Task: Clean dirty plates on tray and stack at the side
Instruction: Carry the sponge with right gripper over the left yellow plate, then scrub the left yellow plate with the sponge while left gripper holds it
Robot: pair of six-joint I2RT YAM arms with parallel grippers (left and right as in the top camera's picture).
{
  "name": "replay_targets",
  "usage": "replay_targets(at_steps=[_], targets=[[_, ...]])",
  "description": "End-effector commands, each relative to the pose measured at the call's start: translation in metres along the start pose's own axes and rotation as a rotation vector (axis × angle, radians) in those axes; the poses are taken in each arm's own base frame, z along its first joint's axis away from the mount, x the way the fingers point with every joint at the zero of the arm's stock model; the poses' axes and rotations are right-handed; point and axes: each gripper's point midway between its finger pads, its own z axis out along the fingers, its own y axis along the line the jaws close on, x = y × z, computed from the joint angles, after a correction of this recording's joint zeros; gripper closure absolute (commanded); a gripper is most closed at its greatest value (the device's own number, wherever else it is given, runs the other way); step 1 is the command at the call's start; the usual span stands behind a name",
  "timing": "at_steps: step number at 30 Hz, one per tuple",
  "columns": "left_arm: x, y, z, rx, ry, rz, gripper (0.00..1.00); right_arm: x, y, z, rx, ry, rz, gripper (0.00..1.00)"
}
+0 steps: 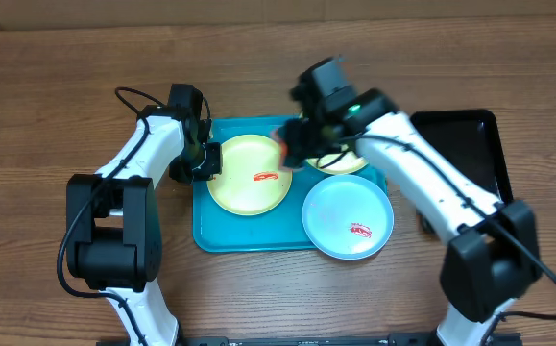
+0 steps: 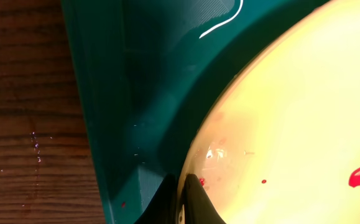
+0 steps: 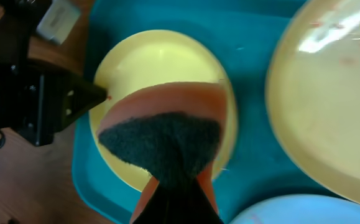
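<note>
Three plates (image 1: pixel 340 211), two yellow and one blue, sit on one tray (image 1: pixel 205 231); left gripper (image 1: pixel 205 160) pinches a yellow plate (image 1: pixel 244 183) by its rim; right gripper (image 1: pixel 295 142) clutches one sponge (image 3: pixel 167 134).

A turquoise tray (image 1: pixel 204 235) sits mid-surface (image 1: pixel 47 96) w/ three plates. A yellow-green plate (image 1: pixel 239 187) fills the tray's left half, red smear nr its centre; L tool (image 1: pixel 206 161) meets its rim at the tray's left edge. A second yellow-green plate (image 1: pixel 345 166), tray's top right, is mostly hidden under the R arm. R tool (image 1: pixel 294 144), blurred, hangs over the tray's top middle w/ an orange item (image 1: pixel 282 144). A light blue plate (image 1: pixel 340 207), red-smeared, overhangs the tray's bottom-right corner. A black tray (image 1: pixel 470 144) lies right of the turquoise tray.
</note>
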Motion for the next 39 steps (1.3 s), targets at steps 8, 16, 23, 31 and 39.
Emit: replay_targets(at_steps=[8,16,23,31,39], targets=[[-0.002,-0.003,0.002,0.004,-0.001,0.025,0.96,0.005,-0.024,0.082,0.229,0.014,0.075,0.96],[-0.003,-0.003,0.002,0.004,-0.002,0.025,0.96,0.016,-0.031,0.117,0.216,0.056,0.126,0.96],[-0.002,-0.003,0.002,0.004,-0.001,0.025,0.96,0.039,0.029,0.153,-0.085,0.184,0.156,0.96],[-0.002,-0.003,0.002,0.004,-0.001,0.026,0.96,0.055,0.042,0.145,-0.142,0.263,0.149,0.96],[-0.002,-0.003,0.002,0.004,-0.001,0.026,0.96,0.037,-0.027,0.107,0.314,0.15,0.06,0.96]])
